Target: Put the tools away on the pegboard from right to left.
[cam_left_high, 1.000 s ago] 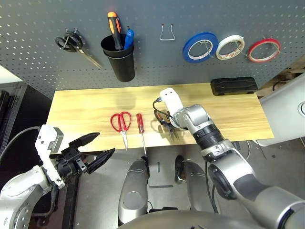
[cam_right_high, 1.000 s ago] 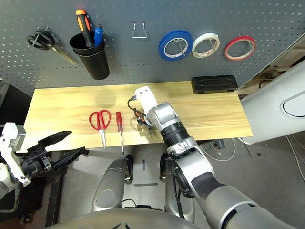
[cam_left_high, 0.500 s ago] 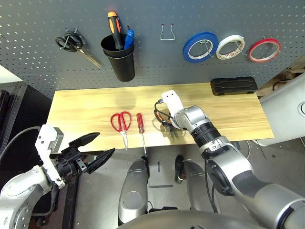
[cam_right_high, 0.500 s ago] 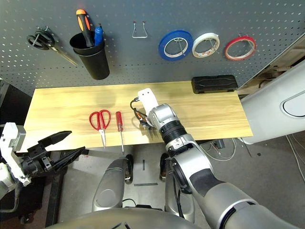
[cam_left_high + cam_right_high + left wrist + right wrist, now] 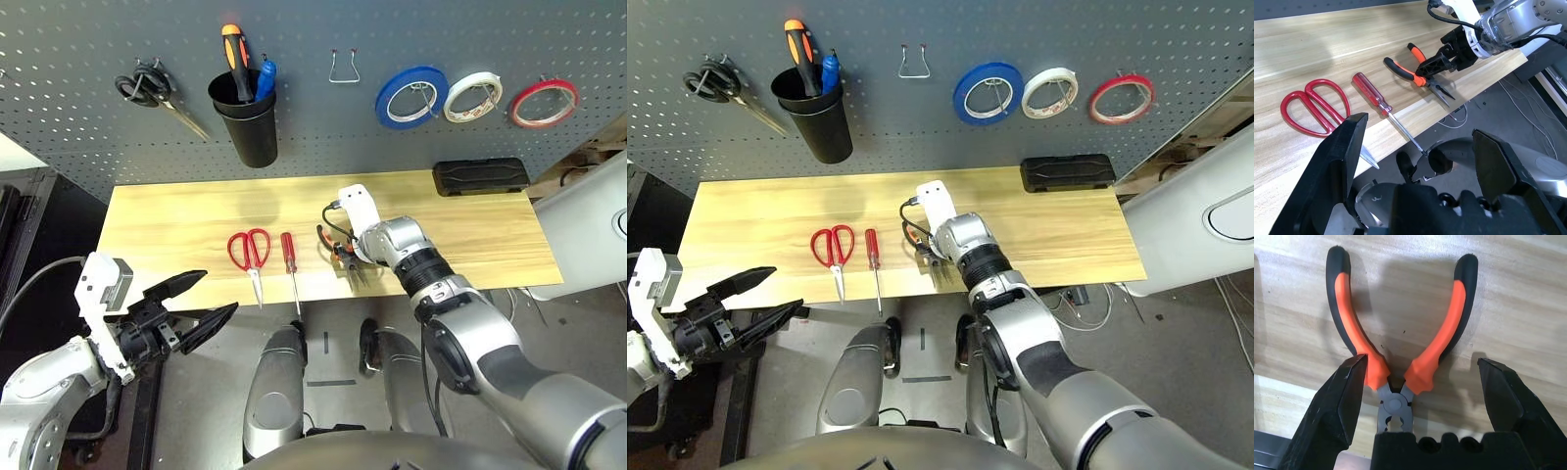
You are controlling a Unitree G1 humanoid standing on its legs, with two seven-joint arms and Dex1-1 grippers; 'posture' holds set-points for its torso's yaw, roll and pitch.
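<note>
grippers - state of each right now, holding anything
Left gripper: open, holding nothing, off the table's near edge.
Right gripper: open, straddling the pliers near their pivot, not closed on them.

The right hand [image 5: 1420,401] hangs over the pliers [image 5: 1400,357] on the desk [image 5: 176,225], one finger on either side of the joint, handles stretching beyond the fingertips; to that hand's left lie the screwdriver [image 5: 290,262], then the scissors [image 5: 251,255]; behind it stands the pegboard [image 5: 78,117], its three tape rolls up to the right, an empty hook [image 5: 343,67] straight above, a cup [image 5: 245,117] up to the left; the left hand [image 5: 193,301] hovers off the desk's near left edge, well apart from the tools.
</note>
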